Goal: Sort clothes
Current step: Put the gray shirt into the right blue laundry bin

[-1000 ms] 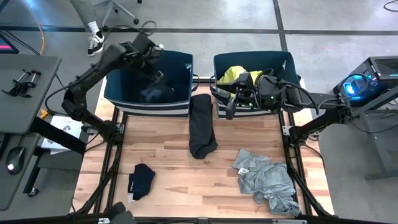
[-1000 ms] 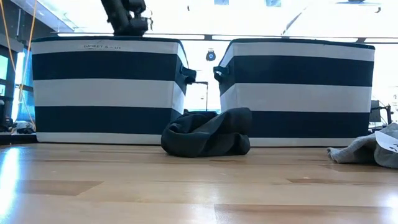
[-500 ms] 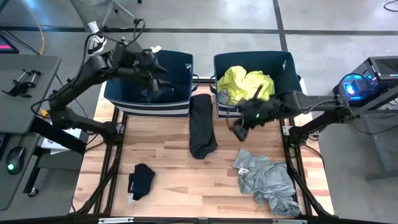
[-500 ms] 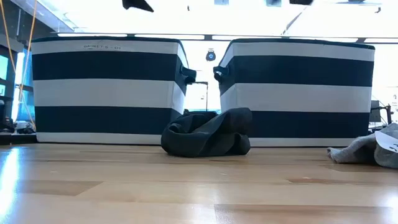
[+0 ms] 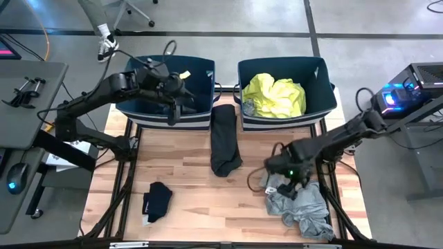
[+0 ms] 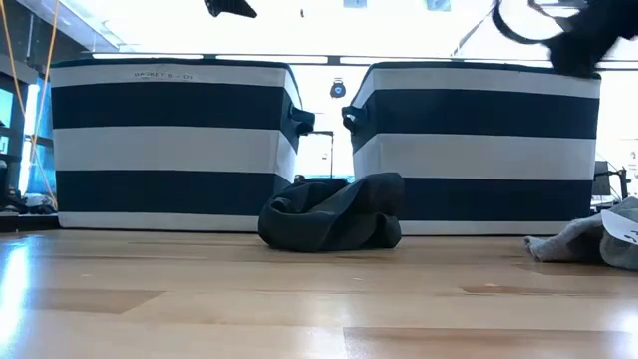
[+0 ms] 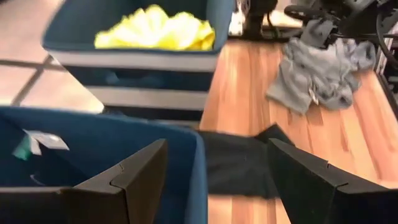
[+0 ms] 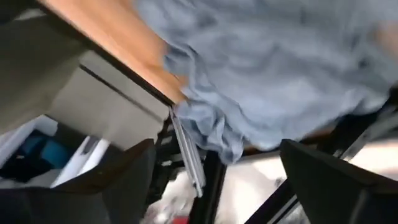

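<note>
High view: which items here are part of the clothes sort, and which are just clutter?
Job:
- neon yellow garment in the right bin
- black garment between the bins
- small dark garment near the front edge
- grey garment, right hand open above it
- left bin, left hand open over it

Lying about:
- computer mouse
- side desk

Two dark jointed arms with looping black cables, each hand with broad, angular black fingers.
</note>
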Robot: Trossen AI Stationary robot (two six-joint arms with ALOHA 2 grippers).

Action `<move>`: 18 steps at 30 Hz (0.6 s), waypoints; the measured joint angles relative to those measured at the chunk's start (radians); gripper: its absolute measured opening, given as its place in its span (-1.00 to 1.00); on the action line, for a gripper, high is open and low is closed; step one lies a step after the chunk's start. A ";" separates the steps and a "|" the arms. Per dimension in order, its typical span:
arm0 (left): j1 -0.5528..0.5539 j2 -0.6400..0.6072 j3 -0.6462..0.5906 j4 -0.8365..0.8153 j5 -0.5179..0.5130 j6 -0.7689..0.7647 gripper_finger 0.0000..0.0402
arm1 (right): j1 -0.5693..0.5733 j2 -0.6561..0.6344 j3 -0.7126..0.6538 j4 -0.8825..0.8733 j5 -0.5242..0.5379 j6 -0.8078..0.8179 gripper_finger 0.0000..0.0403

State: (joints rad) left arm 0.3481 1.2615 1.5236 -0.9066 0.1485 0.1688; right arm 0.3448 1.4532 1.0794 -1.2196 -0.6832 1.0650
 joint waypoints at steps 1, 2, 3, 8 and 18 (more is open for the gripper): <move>-0.004 0.000 -0.013 -0.004 -0.001 0.000 0.28 | 0.019 0.008 -0.034 0.020 -0.019 0.053 0.71; -0.006 0.001 -0.023 -0.010 -0.001 -0.001 0.28 | 0.041 0.014 -0.065 0.044 -0.029 0.102 0.73; -0.010 0.002 -0.029 -0.016 -0.002 -0.003 0.28 | 0.063 0.023 -0.093 0.074 -0.029 0.145 0.74; -0.023 0.001 -0.062 -0.001 -0.003 -0.025 0.28 | 0.159 0.070 -0.206 0.292 -0.028 0.356 0.68; -0.028 0.001 -0.073 0.102 -0.003 -0.037 0.28 | 0.229 0.250 -0.338 0.545 -0.022 0.483 -0.24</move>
State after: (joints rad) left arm 0.3202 1.2621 1.4509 -0.8049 0.1455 0.1314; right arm 0.5741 1.7032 0.7414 -0.6747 -0.7049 1.5483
